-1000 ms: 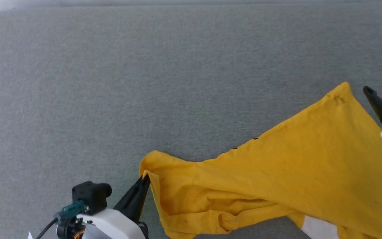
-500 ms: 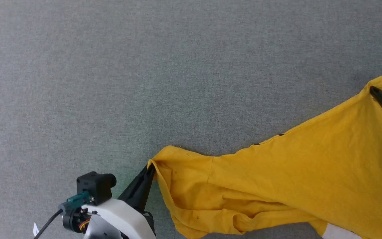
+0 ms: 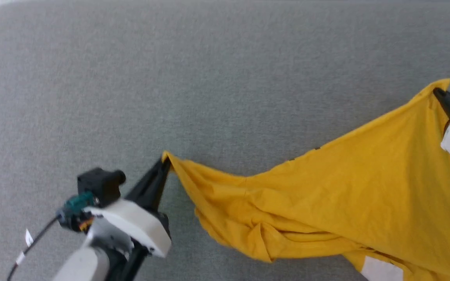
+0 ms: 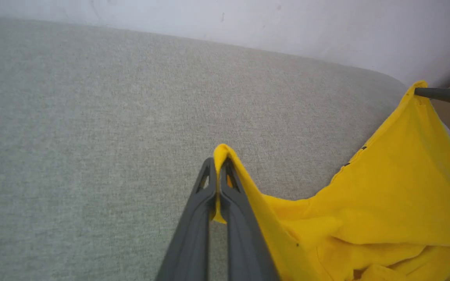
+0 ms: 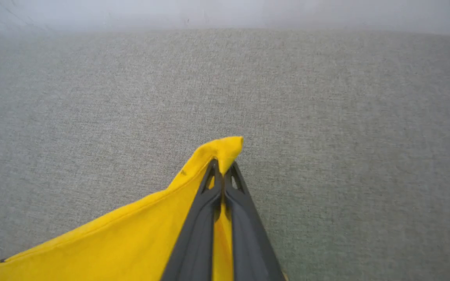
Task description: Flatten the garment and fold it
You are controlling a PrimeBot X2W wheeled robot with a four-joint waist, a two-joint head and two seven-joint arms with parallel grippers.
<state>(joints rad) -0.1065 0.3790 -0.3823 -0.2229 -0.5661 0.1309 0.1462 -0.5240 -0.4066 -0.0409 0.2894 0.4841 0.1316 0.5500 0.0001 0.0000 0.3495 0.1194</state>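
Now left pincer (image 3: 165,162) and right pincer (image 3: 438,93) each pinch a garment (image 3: 346,187) corner.
Its lower right part is cut off from view.

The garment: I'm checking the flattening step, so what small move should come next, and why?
Probably draw the two end effectors apart. The left end effector and right end effector each pinch a corner of the garment, yet the edge between them sags and cloth bunches below it.

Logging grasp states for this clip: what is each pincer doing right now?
Left pincer: closed on a corner of the yellow T-shirt.
Right pincer: closed on another corner of it.
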